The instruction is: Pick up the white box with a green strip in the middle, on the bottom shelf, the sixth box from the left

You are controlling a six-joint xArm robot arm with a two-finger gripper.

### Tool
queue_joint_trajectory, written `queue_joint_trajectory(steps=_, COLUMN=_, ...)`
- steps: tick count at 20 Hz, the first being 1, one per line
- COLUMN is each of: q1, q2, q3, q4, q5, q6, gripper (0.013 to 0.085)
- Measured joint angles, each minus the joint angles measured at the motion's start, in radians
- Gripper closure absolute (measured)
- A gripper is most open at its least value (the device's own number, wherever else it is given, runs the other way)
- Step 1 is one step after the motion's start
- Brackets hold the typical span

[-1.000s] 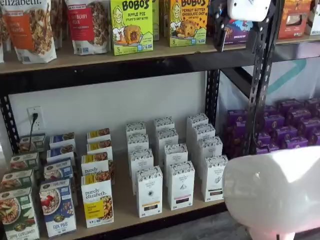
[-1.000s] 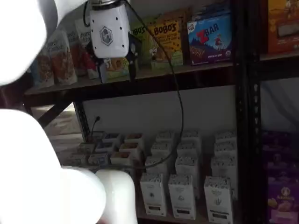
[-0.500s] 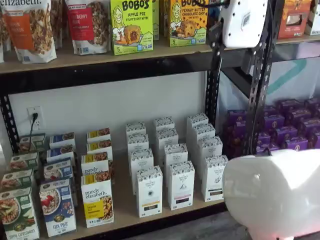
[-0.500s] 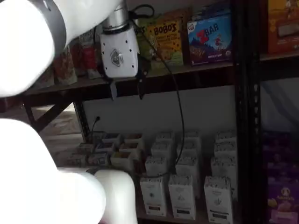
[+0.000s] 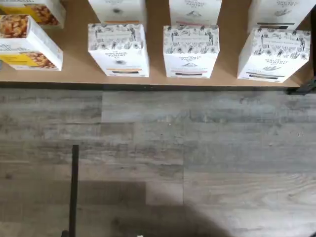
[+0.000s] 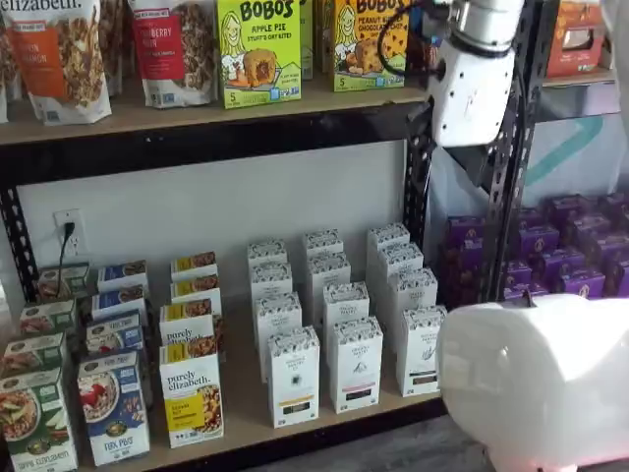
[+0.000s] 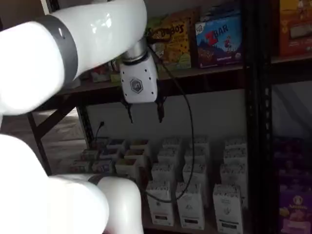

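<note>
Here, the bottom shelf (image 6: pixel 246 418), a light tan wooden board in a black frame, is being seen in both shelf views, with perforated black metal uprights (image 6: pixel 418 187) rising at its right. Going from the left, green and blue cartons (image 6: pixel 113 408) are being shown in rows, then the yellow-and-white purely elizabeth boxes (image 6: pixel 193 391), glossy and rectangular. Right of these, three columns of tall narrow white cartons are being displayed, each with a dark speckled band round its top. The white box (image 6: pixel 421 351) is being shown upright at the near end of the rightmost white column, near the shelf's front edge, with a short dark strip low on its face; in the wrist view it (image 5: pixel 273 54) is being seen from above, close to the board's edge over grey wood-grain flooring (image 5: pixel 158 158). Small purple boxes (image 6: pixel 560 251) are being shown stacked further right, past the upright.

The gripper (image 7: pixel 145 112) is being held high above the white cartons, well apart from them, just below the upper board. Its smooth white body is being pointed downward, and a clear gap is being shown between the two black fingers (image 7: pixel 160 113), with nothing in them. A black cable (image 7: pixel 187 126) is being seen hanging beside it.
</note>
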Motion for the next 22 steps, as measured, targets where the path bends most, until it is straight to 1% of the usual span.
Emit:
queue_joint_trajectory(steps=2, q1=-0.014, q2=0.007, q3=0.034, q4=0.011, q5=-0.039, q6=-0.019, gripper=0.0130)
queue_joint_trajectory(steps=4, q1=-0.040, q2=0.028, q3=0.051, q4=0.044, q5=-0.054, q6=-0.052, gripper=0.0130)
queue_joint_trajectory(steps=5, q1=-0.044, q2=0.045, q3=0.063, q4=0.041, q5=-0.069, q6=-0.057, gripper=0.0130)
queue_joint_trajectory(steps=6, q1=-0.040, q2=0.063, q3=0.077, q4=0.019, q5=-0.088, q6=-0.052, gripper=0.0130)
queue_joint_trajectory(steps=9, q1=-0.034, q2=0.082, q3=0.092, q4=-0.012, q5=-0.113, q6=-0.041, gripper=0.0130)
queue_joint_trajectory(steps=10, q1=-0.036, q2=0.082, q3=0.104, q4=-0.014, q5=-0.133, q6=-0.044, gripper=0.0130)
queue_joint_trajectory(steps=11, q1=-0.040, q2=0.085, q3=0.122, q4=-0.017, q5=-0.165, q6=-0.047, gripper=0.0130)
queue_joint_trajectory(steps=12, q1=-0.054, q2=0.105, q3=0.154, q4=-0.014, q5=-0.232, q6=-0.066, gripper=0.0130)
queue_joint_trajectory(steps=13, q1=-0.054, q2=0.106, q3=0.156, q4=-0.017, q5=-0.234, q6=-0.064, gripper=0.0130)
queue_joint_trajectory(steps=14, q1=-0.053, q2=0.116, q3=0.163, q4=-0.033, q5=-0.248, q6=-0.059, gripper=0.0130)
queue_joint_trajectory(steps=15, q1=-0.059, q2=0.129, q3=0.175, q4=-0.039, q5=-0.270, q6=-0.063, gripper=0.0130)
queue_joint_trajectory(steps=17, q1=-0.075, q2=0.152, q3=0.209, q4=-0.037, q5=-0.335, q6=-0.081, gripper=0.0130)
queue_joint_trajectory(steps=18, q1=-0.090, q2=0.183, q3=0.229, q4=-0.020, q5=-0.385, q6=-0.108, gripper=0.0130)
queue_joint_trajectory(steps=19, q1=-0.095, q2=0.189, q3=0.230, q4=-0.003, q5=-0.390, q6=-0.122, gripper=0.0130)
queue_joint_trajectory(steps=20, q1=-0.104, q2=0.216, q3=0.237, q4=0.031, q5=-0.418, q6=-0.150, gripper=0.0130)
queue_joint_trajectory(steps=22, q1=-0.106, q2=0.263, q3=0.250, q4=0.052, q5=-0.474, q6=-0.169, gripper=0.0130)
